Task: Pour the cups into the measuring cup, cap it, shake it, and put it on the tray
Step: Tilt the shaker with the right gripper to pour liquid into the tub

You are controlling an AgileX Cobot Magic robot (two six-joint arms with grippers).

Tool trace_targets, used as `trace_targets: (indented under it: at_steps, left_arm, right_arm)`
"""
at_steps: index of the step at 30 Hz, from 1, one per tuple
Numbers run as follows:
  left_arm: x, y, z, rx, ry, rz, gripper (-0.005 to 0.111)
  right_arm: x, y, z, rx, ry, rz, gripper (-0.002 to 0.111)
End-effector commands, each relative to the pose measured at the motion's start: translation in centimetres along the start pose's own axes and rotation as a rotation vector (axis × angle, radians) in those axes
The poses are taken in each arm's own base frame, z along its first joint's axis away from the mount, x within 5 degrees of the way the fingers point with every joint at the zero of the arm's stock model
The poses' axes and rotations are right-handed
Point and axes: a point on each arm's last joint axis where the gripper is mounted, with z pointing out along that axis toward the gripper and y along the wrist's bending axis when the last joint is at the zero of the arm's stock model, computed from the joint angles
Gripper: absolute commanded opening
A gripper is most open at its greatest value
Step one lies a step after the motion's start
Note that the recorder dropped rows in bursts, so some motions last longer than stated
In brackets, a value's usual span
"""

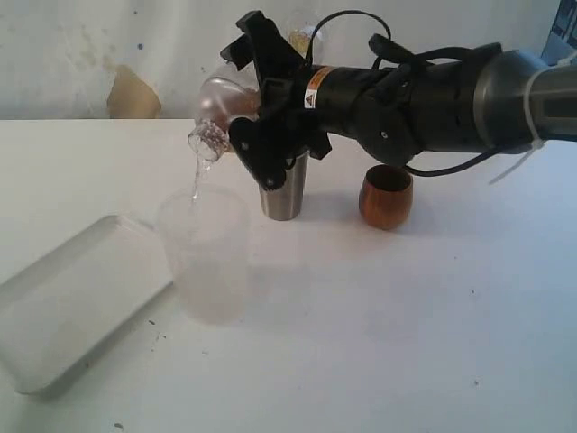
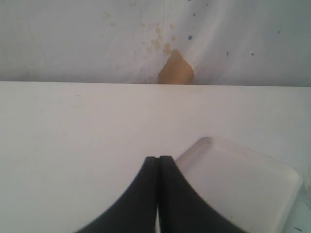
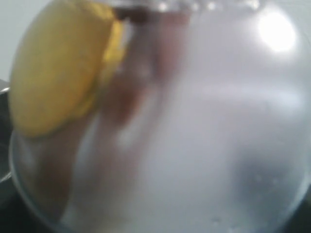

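Note:
My right gripper (image 1: 247, 101) is gripping the clear vessel, held tilted above the table with its lip (image 1: 207, 137) pointing down. A thin stream of water (image 1: 195, 183) falls from it into a frosted translucent cup (image 1: 206, 257). In the right wrist view the clear vessel (image 3: 194, 126) fills the frame, blurred, and hides the jaws. The steel tumbler (image 1: 285, 194) stands behind the gripper, partly hidden. The wooden cup (image 1: 386, 197) stands to its right. The white tray (image 1: 77, 298) lies at the left. My left gripper (image 2: 159, 159) is shut and empty beside the tray (image 2: 243, 179).
A yellow rounded thing (image 3: 63, 63) shows at the edge of the right wrist view. The right arm (image 1: 433, 95) stretches across the back of the table above the wooden cup. A tan torn patch (image 1: 133, 95) marks the wall behind.

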Motion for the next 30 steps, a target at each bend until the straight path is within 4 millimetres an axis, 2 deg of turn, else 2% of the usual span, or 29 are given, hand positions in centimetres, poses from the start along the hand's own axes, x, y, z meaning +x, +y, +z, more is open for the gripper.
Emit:
trace_targets:
  at_steps: [1,9,15,30]
  left_arm:
    - [0.14,-0.01,0.0,0.001,0.002,-0.01,0.0]
    - [0.14,-0.01,0.0,0.001,0.002,-0.01,0.0]
    - [0.14,-0.01,0.0,0.001,0.002,-0.01,0.0]
    - [0.14,-0.01,0.0,0.001,0.002,-0.01,0.0]
  right_arm:
    - [0.45,-1.7,-0.4,0.107,0.021,-0.014,0.0]
    - [0.53,-1.73,-0.41,0.113,0.023,-0.014,0.0]
    - [1.29,-1.69,-0.48,0.132,0.047,-0.062,0.0]
    - [1.32,-1.58,-0.42,0.128,0.05,-0.11,0.0]
